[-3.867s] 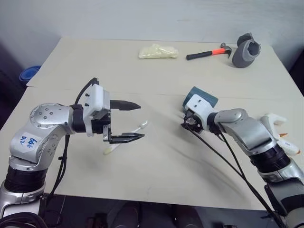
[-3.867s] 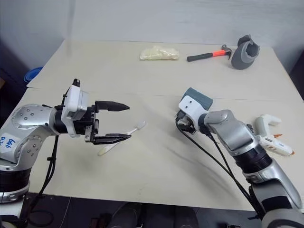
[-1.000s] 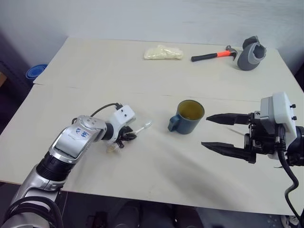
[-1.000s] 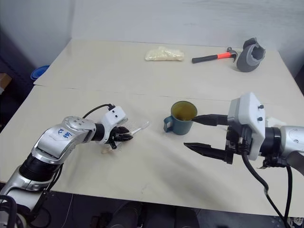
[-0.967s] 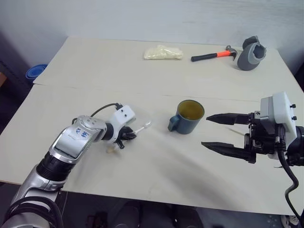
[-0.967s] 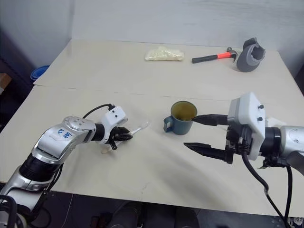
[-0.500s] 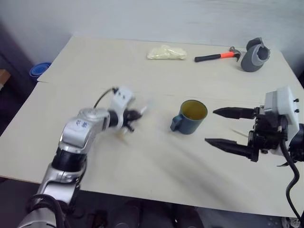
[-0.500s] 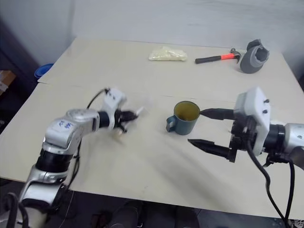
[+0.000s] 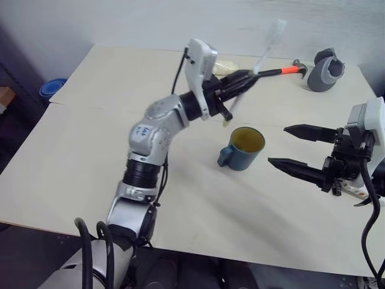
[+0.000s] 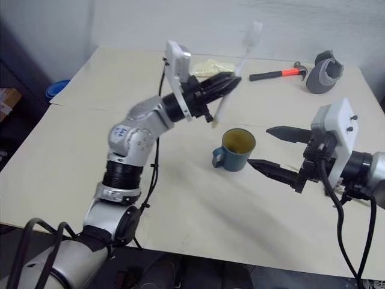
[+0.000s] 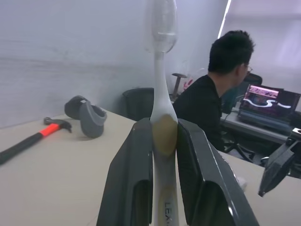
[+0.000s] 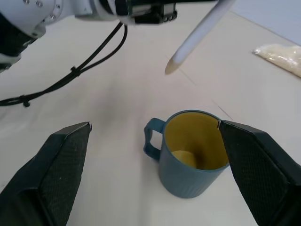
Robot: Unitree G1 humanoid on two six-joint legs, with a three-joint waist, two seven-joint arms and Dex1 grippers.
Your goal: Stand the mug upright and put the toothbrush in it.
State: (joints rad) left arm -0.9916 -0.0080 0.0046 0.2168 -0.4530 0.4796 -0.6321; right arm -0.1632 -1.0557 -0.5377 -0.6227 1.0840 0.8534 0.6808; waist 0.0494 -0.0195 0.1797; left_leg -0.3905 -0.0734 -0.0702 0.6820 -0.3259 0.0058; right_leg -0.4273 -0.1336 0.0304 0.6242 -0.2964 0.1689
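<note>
The dark teal mug (image 9: 243, 147) stands upright on the table, yellowish inside, handle toward my left arm. My left gripper (image 9: 249, 75) is raised above and just behind the mug, shut on the toothbrush (image 9: 269, 45). The brush is tilted, with its bristle head up and its pale yellow handle end hanging close over the mug's far rim. In the left wrist view both fingers (image 11: 136, 174) clamp the toothbrush (image 11: 160, 70) mid-handle. My right gripper (image 9: 278, 144) stands open just right of the mug, holding nothing. The right wrist view shows the mug (image 12: 193, 160) between its fingertips.
At the table's far side lie an orange-handled hammer (image 9: 274, 71), a grey curved hollow object (image 9: 325, 71) and a pale yellow bag (image 9: 225, 65). A blue item (image 9: 51, 88) sits beyond the left table edge. A seated person (image 11: 221, 94) shows in the background.
My left arm has lifted the toothbrush off the table and swung it up and to the right, over the mug. The right gripper has opened and risen beside the mug.
</note>
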